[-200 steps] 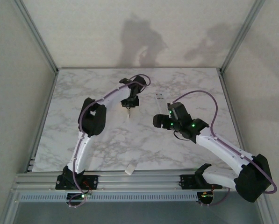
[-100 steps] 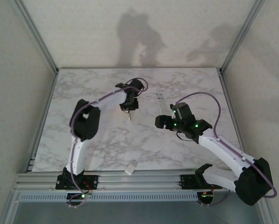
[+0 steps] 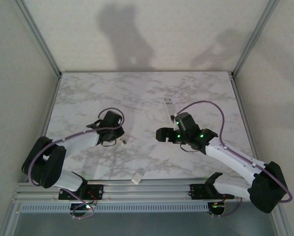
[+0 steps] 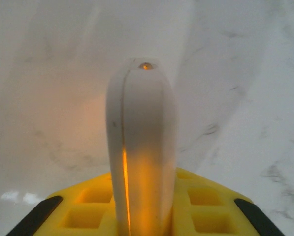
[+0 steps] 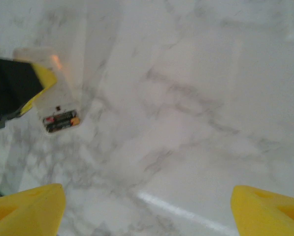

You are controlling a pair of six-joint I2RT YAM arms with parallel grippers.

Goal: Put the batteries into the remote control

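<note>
white remote (image 4: 142, 147) pulled nearer in left fingers (image 4: 203, 209)

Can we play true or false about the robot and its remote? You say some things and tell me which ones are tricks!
1. The left hand is holding a white remote. True.
2. The right hand is squeezing a battery. False: its yellow fingers are wide apart with nothing between them.
3. The batteries are lying inside the open back of the remote. True, as the right wrist view shows.
4. The table is plain green. False: it is white with grey marble streaks.
5. A small white piece lies on the table near its front edge. True.
</note>
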